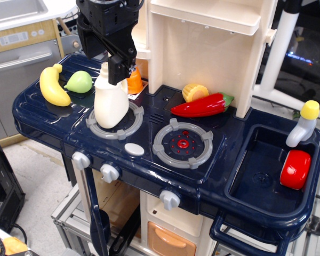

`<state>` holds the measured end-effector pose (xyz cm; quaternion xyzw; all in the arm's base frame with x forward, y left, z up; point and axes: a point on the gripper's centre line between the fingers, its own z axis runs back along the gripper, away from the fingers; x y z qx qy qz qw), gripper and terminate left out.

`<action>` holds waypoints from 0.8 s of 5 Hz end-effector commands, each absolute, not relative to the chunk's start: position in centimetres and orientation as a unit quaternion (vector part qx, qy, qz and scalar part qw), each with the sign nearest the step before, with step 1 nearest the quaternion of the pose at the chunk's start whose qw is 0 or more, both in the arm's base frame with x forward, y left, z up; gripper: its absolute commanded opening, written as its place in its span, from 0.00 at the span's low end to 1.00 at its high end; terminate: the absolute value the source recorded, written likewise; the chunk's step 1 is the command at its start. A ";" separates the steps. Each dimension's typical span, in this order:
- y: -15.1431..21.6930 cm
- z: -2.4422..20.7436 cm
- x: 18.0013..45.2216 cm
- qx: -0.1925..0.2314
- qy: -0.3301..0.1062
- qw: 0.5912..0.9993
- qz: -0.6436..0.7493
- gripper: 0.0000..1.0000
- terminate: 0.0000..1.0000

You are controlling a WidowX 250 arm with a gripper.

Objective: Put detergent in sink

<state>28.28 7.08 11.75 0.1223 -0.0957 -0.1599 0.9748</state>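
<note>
one black tool (pixel 108 64) hangs right over the top of the detergent (pixel 111 98). its two fingers are apart, one on each side of the little cap, and they are not squeezing yet.

the detergent stands up straight on the left burner ring (pixel 116 121) of the toy desk (pixel 42 120). a banana (pixel 52 85) and a green pear (pixel 79 81) lie just beside it on the left. the sink (pixel 264 176) is well apart, at the far right end, with a red thing (pixel 295 169) in it and a grey faucet (pixel 304 124) at its back.

i think the step now is the grab. to do it well, the tool should go down a bit more so the fingers sit on the neck, not just the tip. then it should squeeze slowly, so the tall bottle does not tip. after that it should lift high, to pass over the red pepper (pixel 201 105) and the middle burner (pixel 182 143).
</note>
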 end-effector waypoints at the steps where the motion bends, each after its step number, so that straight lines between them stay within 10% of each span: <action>1: 7.5 10.9 29.0 0.106 -0.133 0.972 -0.160 1.00 0.00; 3: 7.7 8.3 29.8 0.081 -0.159 0.972 -0.154 1.00 0.00; 4: 6.8 7.9 29.9 0.076 -0.152 0.977 -0.130 0.00 0.00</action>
